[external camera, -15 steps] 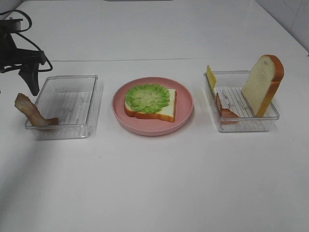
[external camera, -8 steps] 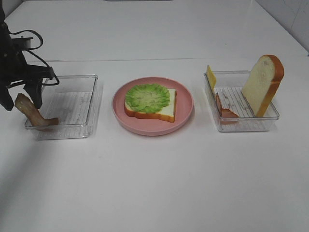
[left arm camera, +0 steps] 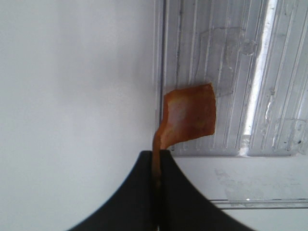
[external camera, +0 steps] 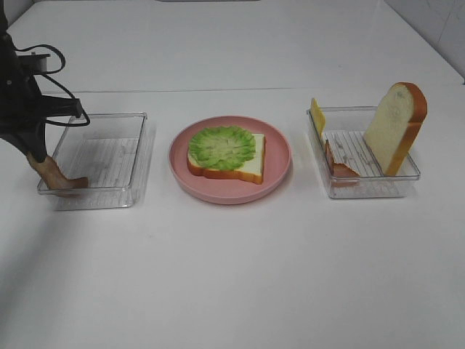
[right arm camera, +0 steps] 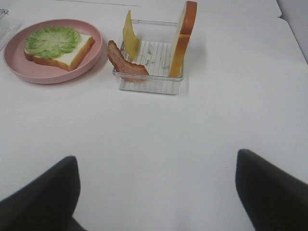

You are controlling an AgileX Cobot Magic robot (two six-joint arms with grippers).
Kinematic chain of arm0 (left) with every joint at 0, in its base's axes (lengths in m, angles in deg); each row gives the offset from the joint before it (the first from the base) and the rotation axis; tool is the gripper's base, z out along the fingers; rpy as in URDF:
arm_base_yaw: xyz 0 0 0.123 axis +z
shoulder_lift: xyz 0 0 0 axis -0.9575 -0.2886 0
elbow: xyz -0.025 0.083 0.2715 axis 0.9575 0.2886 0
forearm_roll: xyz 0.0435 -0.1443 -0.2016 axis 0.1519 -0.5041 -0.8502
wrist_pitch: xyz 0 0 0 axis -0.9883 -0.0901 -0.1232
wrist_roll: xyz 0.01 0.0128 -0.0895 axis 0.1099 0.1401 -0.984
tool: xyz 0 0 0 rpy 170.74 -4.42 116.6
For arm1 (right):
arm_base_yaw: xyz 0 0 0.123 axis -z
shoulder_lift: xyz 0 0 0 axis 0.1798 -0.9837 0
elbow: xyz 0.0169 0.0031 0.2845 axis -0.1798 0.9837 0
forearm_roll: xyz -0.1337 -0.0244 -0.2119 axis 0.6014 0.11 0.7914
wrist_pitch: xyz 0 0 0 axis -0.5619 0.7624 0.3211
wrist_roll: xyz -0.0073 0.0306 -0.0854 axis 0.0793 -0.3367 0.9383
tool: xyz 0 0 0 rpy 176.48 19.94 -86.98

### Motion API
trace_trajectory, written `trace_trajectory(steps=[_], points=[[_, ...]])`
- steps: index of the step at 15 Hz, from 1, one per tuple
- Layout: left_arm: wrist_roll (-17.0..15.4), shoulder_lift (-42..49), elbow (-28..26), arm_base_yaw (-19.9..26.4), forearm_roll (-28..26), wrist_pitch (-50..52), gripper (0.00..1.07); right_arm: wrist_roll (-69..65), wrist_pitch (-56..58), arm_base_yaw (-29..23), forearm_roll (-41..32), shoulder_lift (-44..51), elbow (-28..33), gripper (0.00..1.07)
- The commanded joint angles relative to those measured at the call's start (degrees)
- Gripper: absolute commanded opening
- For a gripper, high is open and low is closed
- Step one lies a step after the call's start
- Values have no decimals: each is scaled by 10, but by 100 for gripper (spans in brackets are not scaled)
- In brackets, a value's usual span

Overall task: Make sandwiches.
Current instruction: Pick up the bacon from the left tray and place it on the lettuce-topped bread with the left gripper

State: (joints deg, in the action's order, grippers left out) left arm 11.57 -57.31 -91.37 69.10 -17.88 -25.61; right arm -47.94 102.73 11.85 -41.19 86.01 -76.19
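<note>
A bread slice (external camera: pixel 243 169) topped with a frilly green lettuce leaf (external camera: pixel 221 147) lies on the pink plate (external camera: pixel 280 171). It also shows in the right wrist view (right arm camera: pixel 72 57). My left gripper (external camera: pixel 33 154) is shut on the upper end of a bacon strip (external camera: pixel 57 177) that hangs over the left rim of the left clear tray (external camera: pixel 109 149). The left wrist view shows the fingers (left arm camera: pixel 183 192) pinching the strip (left arm camera: pixel 190 115). The right tray (external camera: pixel 363 185) holds a cheese slice (external camera: pixel 317 116), a second bacon strip (external camera: pixel 338 166) and an upright bread slice (external camera: pixel 396 127). My right gripper (right arm camera: pixel 156 192) is open and empty, well short of that tray.
A seam in the white table top runs just behind the trays. In the right wrist view the right tray (right arm camera: pixel 149 84) stands beside the plate (right arm camera: pixel 14 65), with the cheese (right arm camera: pixel 130 41), bacon (right arm camera: pixel 125 63) and bread (right arm camera: pixel 183 38) in it.
My left gripper has come almost straight down onto the bacon strip's raised end and shut on it. Everything else is as it was.
</note>
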Motion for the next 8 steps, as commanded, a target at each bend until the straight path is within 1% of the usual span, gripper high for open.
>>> trace_trajectory(steps=[1, 3, 4, 5, 6, 7, 8], points=[[0, 5, 2, -2, -18, 5, 0, 1, -3, 5, -1, 7, 1, 83], [15, 18, 2, -2, -57, 6, 0, 1, -3, 5, -1, 7, 1, 83], [33, 31, 1, -2, -93, 15, 0, 1, -3, 5, -1, 7, 1, 83], [33, 31, 1, -2, -93, 15, 0, 1, -3, 5, -1, 7, 1, 83], [55, 54, 1, -2, -154, 39, 0, 1, -3, 5, -1, 7, 1, 83], [76, 61, 1, -2, -195, 53, 0, 1, -3, 5, -1, 7, 1, 83], [105, 64, 1, -2, -249, 62, 0, 1, -3, 5, -1, 7, 1, 83]])
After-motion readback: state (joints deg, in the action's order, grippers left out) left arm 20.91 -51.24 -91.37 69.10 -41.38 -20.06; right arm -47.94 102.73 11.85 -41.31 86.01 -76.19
